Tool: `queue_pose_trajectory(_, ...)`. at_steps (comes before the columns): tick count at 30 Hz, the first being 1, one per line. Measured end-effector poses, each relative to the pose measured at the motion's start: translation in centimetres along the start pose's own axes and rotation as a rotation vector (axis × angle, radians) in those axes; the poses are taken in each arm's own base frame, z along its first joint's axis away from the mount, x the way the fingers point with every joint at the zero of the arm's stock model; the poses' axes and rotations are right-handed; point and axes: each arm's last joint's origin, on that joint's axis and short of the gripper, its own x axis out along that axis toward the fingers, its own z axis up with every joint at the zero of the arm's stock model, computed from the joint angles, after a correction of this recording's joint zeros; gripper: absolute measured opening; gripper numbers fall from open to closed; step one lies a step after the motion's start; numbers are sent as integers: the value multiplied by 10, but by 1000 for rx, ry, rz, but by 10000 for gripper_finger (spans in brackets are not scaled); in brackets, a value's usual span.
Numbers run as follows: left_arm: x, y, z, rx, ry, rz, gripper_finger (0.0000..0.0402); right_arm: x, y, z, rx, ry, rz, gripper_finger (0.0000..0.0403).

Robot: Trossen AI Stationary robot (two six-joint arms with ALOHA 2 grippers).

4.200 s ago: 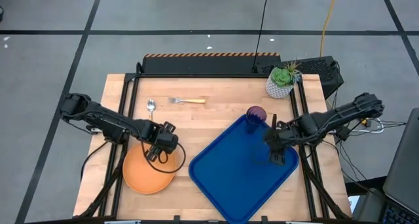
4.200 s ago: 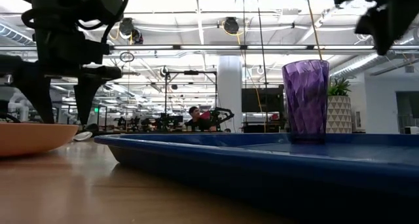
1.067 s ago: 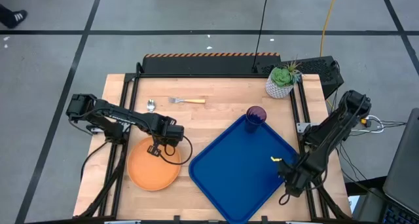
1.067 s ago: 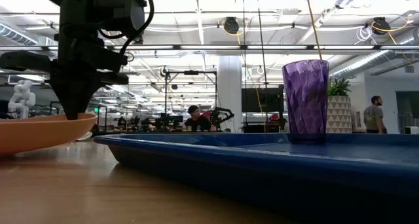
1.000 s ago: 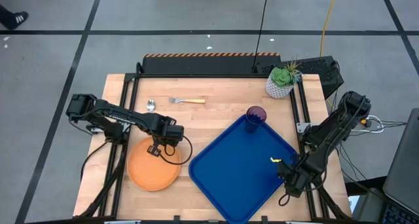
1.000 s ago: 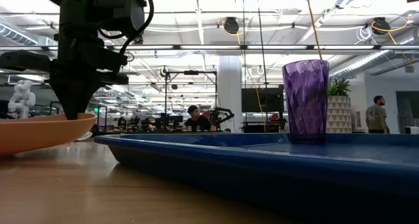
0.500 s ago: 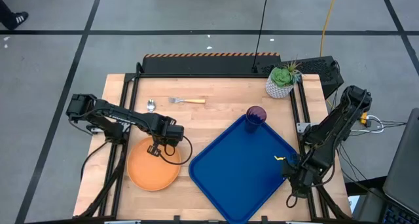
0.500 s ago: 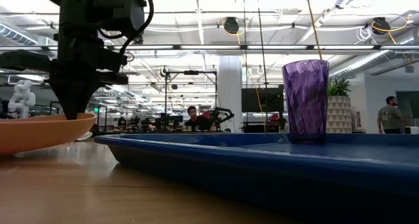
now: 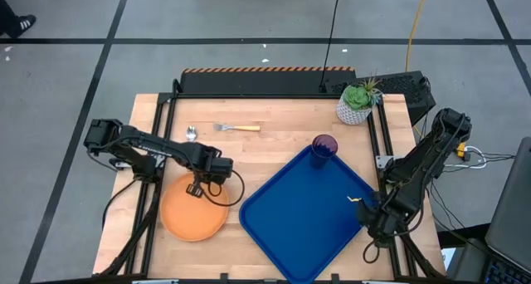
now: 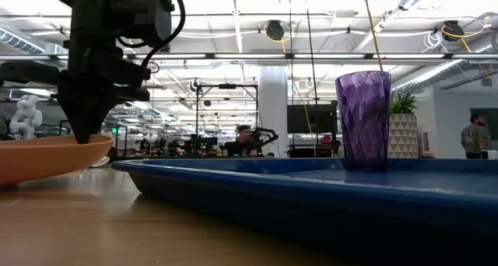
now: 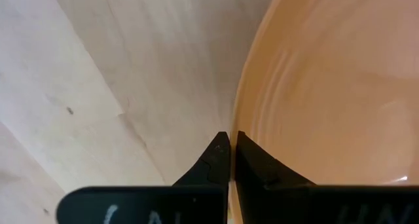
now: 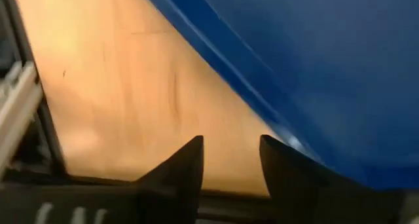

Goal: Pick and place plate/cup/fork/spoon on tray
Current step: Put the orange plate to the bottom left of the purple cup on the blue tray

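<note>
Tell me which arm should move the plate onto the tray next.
Left. Its hand is shut on the rim of the plate, beside the tray. The right hand is open, off the tray's right side, holding nothing.

Both arms are finished in matte black, segmented, with looped black cables. Left tool [image 9: 197, 189] fingers are wedge-shaped; white marking is seen on its base. Yellow tag is seen near right tool [image 9: 371, 222].
</note>
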Motion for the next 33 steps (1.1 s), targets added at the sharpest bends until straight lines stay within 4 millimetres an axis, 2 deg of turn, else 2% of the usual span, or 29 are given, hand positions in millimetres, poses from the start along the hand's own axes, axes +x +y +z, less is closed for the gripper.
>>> queue_pose_trajectory(3,0,2,-1,-9,2,5,5,0,1,2,-187,-42,-12,180)
queue_pose_trajectory(7,0,2,-1,-10,3,6,5,3,-1,4,-318,-86,-93,213)
queue_pose_trajectory(13,0,2,-1,-12,4,5,5,20,0,7,-446,1,-167,230)
queue_pose_trajectory(17,0,2,-2,-19,12,2,5,27,-1,6,-457,63,-184,224)
queue_pose_trajectory(26,0,1,-2,-83,18,-9,5,27,-2,7,-399,34,-213,182)
queue_pose_trajectory(33,-21,0,8,-99,-7,-7,5,32,-4,5,-368,58,-204,141)
